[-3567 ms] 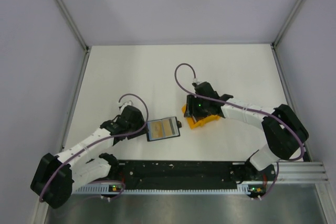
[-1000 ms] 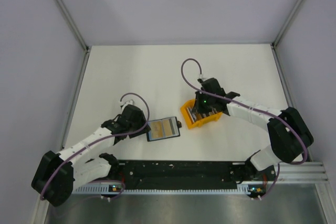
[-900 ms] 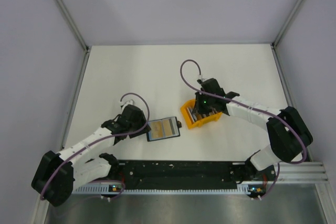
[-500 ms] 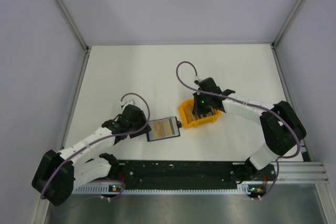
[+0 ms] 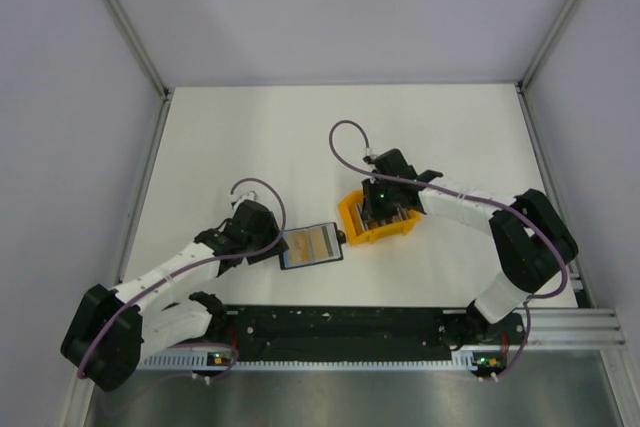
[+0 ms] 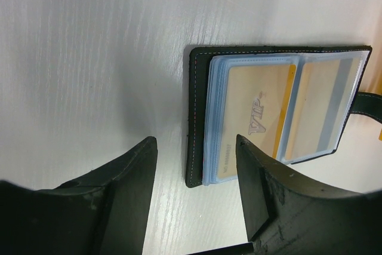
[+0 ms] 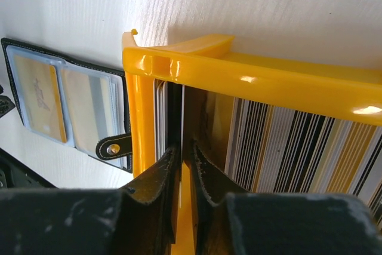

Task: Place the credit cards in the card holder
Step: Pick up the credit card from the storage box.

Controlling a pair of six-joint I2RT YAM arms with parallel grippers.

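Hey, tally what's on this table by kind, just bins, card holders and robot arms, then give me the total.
Orange bin: 1
Card holder: 1
Robot arms: 2, the left arm and the right arm
Total: 4

Glossy yellow-orange plastic bin (image 7: pixel 250 73), matt black stitched card holder (image 6: pixel 197 117) with clear shiny sleeves (image 6: pixel 256 111), white finely grained table (image 6: pixel 89 52).

Left gripper (image 6: pixel 195 146) agape; right gripper (image 7: pixel 183 148) seemingly nearly closed.
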